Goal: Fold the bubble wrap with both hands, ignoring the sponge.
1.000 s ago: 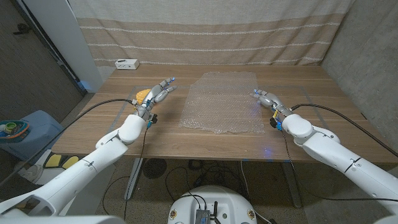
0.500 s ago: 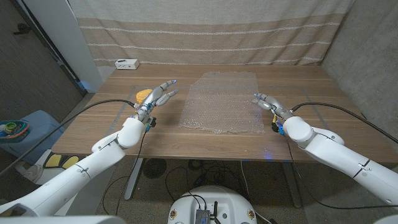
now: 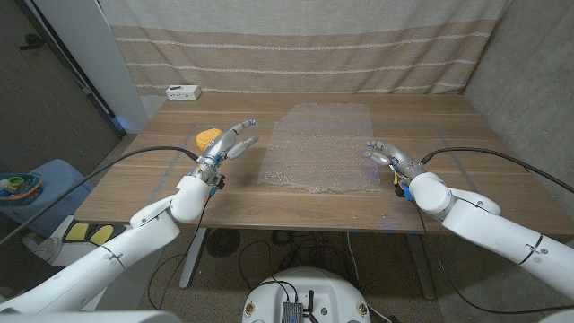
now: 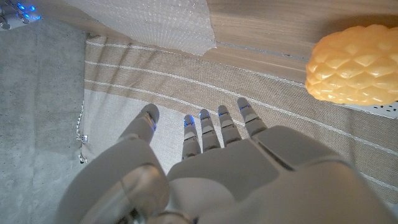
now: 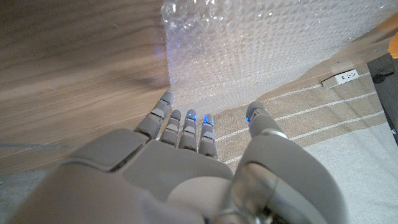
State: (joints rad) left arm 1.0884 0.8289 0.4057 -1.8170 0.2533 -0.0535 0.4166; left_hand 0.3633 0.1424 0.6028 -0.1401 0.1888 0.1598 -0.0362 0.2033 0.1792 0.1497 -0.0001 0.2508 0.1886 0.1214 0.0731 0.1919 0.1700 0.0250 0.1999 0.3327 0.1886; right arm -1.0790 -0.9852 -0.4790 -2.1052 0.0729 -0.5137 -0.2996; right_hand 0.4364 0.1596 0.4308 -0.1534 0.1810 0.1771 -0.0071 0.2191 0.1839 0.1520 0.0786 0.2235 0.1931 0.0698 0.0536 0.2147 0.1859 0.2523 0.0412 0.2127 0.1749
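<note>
Two hands flank one sheet: the bubble wrap (image 3: 320,148) lies spread flat on the wooden table (image 3: 448,193), in the middle and a little toward the robot's right, with its long axis running from the near edge toward the far curtain, so its two long sides face the two hands. The right hand (image 3: 392,160) is the nearer one; in the head view its fingertips reach to the middle of the sheet's right long side, and I cannot tell if they already touch the plastic or stop just beside it. In the right wrist view the right hand's fingers (image 5: 186,130) are extended and a little apart, holding nothing, and the wrap's edge lies just beyond them. The left hand (image 3: 226,146) stands off the left long side, with a strip of bare wood between its fingertips and the sheet, so it has more way to go. Its fingers are also stretched out and spread, empty, pointing toward the far part of the wrap. The yellow sponge (image 3: 207,138) sits just beside this hand, on the side away from the wrap, so it is not in the path. As I judge it, the coming move asks each hand to travel inward to its own side of the sheet, the left more than the right, before any edge can be lifted and brought over.
</note>
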